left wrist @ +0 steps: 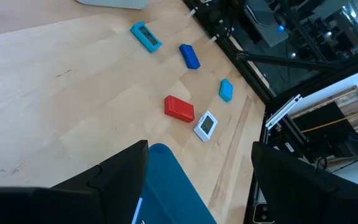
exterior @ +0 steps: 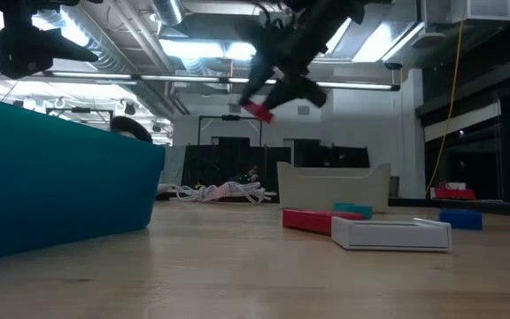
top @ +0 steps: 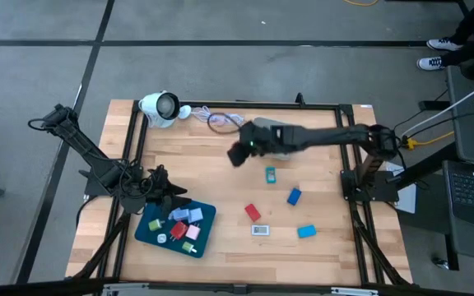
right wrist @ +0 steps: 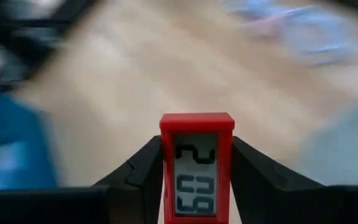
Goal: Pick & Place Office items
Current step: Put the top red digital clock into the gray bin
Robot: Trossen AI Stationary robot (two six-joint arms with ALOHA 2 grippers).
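My right gripper (top: 237, 154) is raised over the table's middle and shut on a small red piece with a digit display (right wrist: 197, 168); the low view shows that piece (exterior: 257, 111) high in the air. My left gripper (top: 164, 191) waits open over the far edge of the dark teal tray (top: 148, 233), touching nothing. Several small pieces (top: 184, 224) lie in the tray. On the bare wood lie two light blue pieces (top: 270, 173) (top: 306, 232), a blue one (top: 294, 196), a red one (top: 253, 212) and a white one (top: 260, 229). My right gripper pinches the red display piece by its two long sides (right wrist: 166, 180), one dark finger (right wrist: 138, 177) on each side. The display faces the wrist camera and the piece's end sticks out past the fingertips. It is lifted clear of the table.
A white round device with a dark lens (top: 161, 107) and its coiled cord (top: 220, 121) sit at the far edge. A grey bin (top: 280, 136) lies partly under my right arm. A black frame (top: 220, 104) borders the table. Bare wood lies between the tray and the loose pieces.
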